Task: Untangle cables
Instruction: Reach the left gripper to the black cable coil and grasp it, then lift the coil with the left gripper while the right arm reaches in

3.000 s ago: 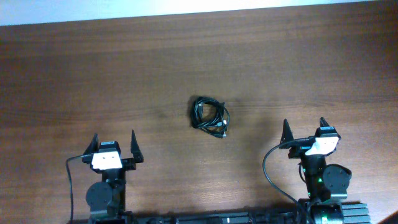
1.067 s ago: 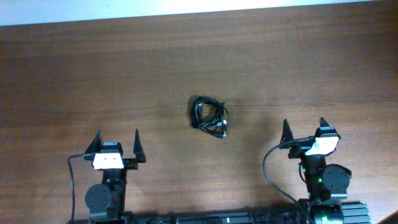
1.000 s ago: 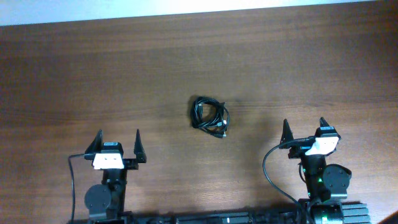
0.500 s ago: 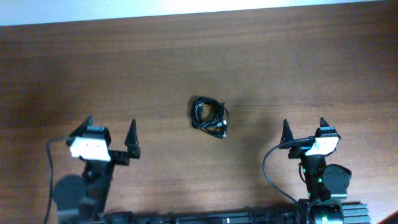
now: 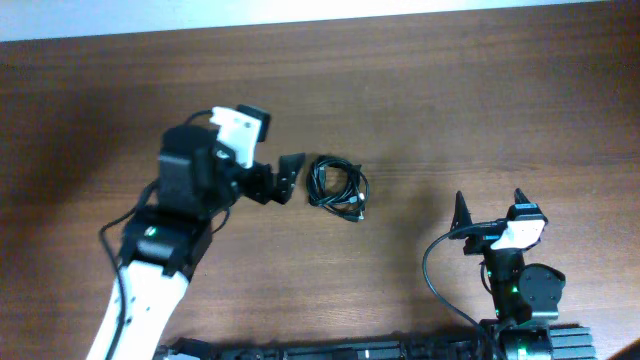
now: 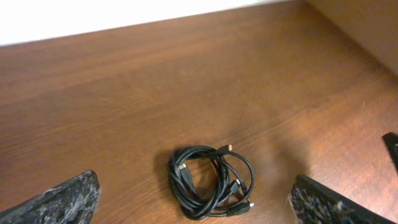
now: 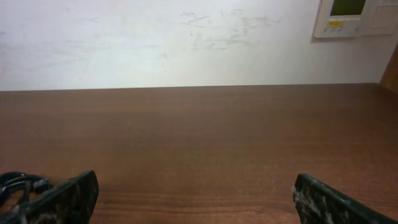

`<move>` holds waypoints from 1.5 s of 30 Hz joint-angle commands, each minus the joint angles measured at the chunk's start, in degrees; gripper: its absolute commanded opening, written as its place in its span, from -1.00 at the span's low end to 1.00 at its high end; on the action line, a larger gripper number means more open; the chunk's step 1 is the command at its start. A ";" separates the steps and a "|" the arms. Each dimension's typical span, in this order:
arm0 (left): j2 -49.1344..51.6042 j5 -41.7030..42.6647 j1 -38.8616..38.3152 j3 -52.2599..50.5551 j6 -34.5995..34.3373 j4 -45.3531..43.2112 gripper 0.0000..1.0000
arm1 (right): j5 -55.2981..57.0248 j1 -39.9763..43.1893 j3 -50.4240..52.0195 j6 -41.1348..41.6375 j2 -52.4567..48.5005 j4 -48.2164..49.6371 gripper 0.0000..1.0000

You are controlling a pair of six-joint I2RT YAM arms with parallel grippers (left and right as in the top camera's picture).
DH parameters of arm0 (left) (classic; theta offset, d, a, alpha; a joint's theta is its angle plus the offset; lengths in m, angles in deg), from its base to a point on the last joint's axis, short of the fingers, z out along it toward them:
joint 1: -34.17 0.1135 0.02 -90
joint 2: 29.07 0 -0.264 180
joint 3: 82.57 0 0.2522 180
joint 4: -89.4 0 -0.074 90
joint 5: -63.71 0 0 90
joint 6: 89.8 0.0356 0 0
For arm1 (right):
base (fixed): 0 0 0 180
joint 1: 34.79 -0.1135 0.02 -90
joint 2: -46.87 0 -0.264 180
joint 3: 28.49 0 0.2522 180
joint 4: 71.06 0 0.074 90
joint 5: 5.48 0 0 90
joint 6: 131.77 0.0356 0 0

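Observation:
The cables (image 5: 337,187) lie as one small tangled bundle of thin black loops with metal-tipped plugs, near the middle of the brown table (image 5: 450,110). My left gripper (image 5: 284,180) is open and empty, hovering just left of the bundle and pointing at it. In the left wrist view the cables (image 6: 211,180) lie on the table between and just beyond the two spread fingers (image 6: 196,205). My right gripper (image 5: 490,212) is open and empty, at rest near the front right. In the right wrist view (image 7: 194,190) an edge of the bundle (image 7: 17,184) shows at far left.
A white wall (image 7: 186,37) runs along the table's far edge, with a small wall panel (image 7: 351,17) at its right. The right arm's thicker black wire (image 5: 432,275) loops beside its base at the front edge.
My left arm has swung up from its rest spot at the front left and reached toward the middle, bringing its open gripper next to the cables. The right arm and the cables have not moved.

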State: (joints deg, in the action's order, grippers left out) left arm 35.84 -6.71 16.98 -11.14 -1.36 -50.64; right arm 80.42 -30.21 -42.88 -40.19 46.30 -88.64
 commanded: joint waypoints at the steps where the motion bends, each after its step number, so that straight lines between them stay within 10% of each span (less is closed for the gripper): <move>1: 7.19 1.79 -2.67 0.98 -0.59 -0.20 0.97 | 0.28 0.33 0.31 0.15 0.39 -0.31 0.97; 5: 14.93 4.68 -3.96 0.98 -1.36 -1.81 0.98 | 0.28 0.33 0.31 0.15 0.39 -0.31 0.98; 8: 22.25 -8.28 -5.49 0.98 -15.30 -1.95 1.00 | 0.28 0.33 0.31 0.15 0.39 -0.28 0.97; 13: 31.82 -17.27 -9.81 0.98 -25.03 -2.43 0.38 | 0.28 0.33 0.31 0.15 0.39 -0.28 0.97; 22: 37.11 -19.47 -14.43 0.98 -26.71 -4.92 -0.10 | 0.28 0.33 0.31 0.15 0.39 -0.31 0.97; 31: 39.19 -19.43 -14.43 0.98 -27.12 -5.70 -0.11 | 0.28 0.33 0.31 0.15 0.39 -0.31 0.97; 36: 43.78 -22.21 -14.36 0.98 -27.06 -1.70 -1.00 | 0.28 0.33 0.31 0.15 0.39 -0.28 0.97; 45: 34.14 -46.42 -11.89 3.30 19.89 3.69 -1.00 | 0.28 0.33 0.31 0.15 0.39 -0.31 0.97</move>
State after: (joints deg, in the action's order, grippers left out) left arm 72.64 -44.68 4.91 -7.80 3.36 -46.88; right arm 80.45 -30.21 -42.88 -40.23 46.30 -88.64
